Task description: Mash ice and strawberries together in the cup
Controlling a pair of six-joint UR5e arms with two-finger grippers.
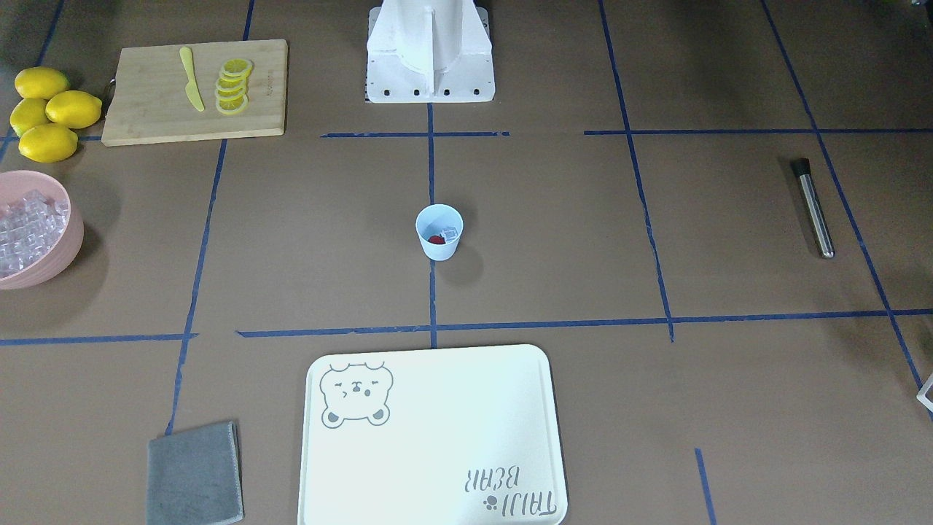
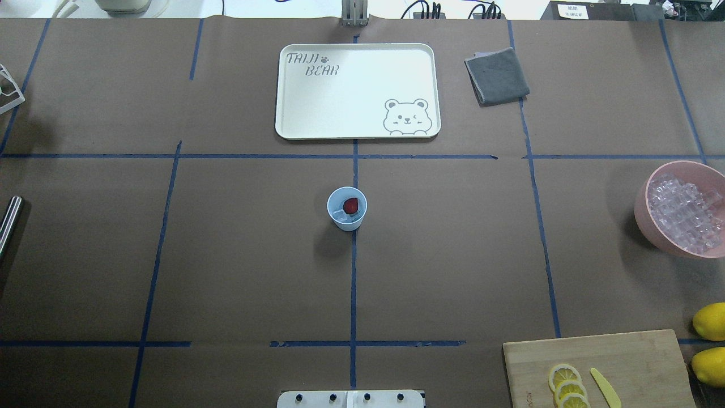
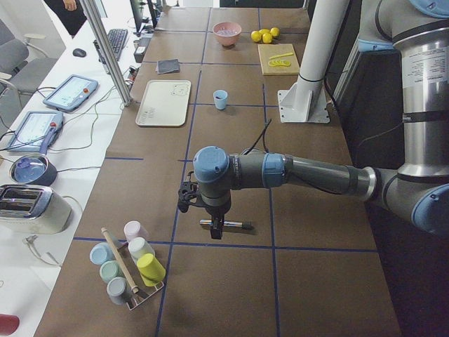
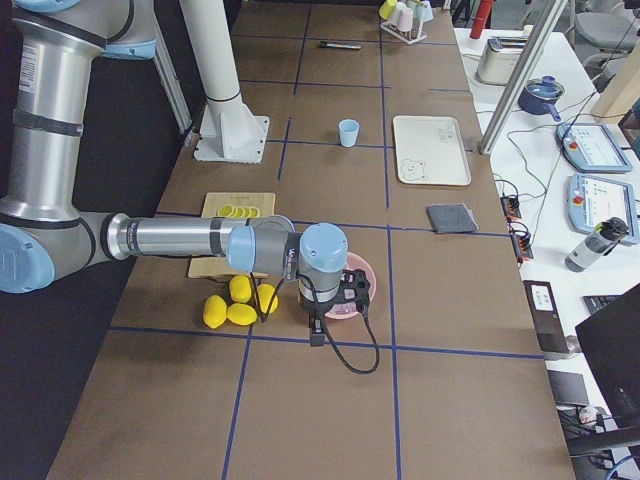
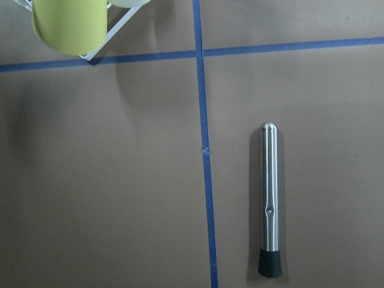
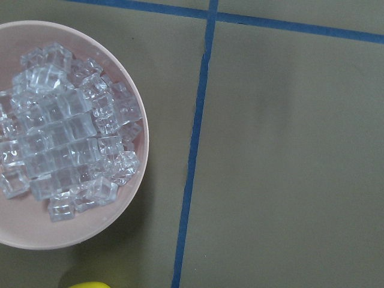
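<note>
The pale blue cup (image 1: 439, 232) (image 2: 346, 208) stands upright at the table's centre on a blue tape line. Inside it lies a small red strawberry (image 1: 436, 239) (image 2: 350, 205) beside a few clear ice cubes (image 1: 450, 234) (image 2: 340, 216). Neither gripper touches the cup. My left gripper (image 3: 215, 226) hangs far off over a steel rod with a black tip (image 5: 270, 207) (image 1: 814, 208). My right gripper (image 4: 317, 335) hovers by the pink bowl (image 6: 135, 198) (image 1: 73, 244) heaped with ice (image 6: 66, 138). Both grippers are wide open.
A wooden cutting board (image 1: 153, 109) holds lemon slices (image 1: 233, 86) and a yellow knife (image 1: 192, 80), with whole lemons (image 1: 51, 109) beside it. A white bear tray (image 1: 437, 437) and a grey cloth (image 1: 194, 474) lie across the table. A rack of cups (image 3: 130, 270) stands near the rod.
</note>
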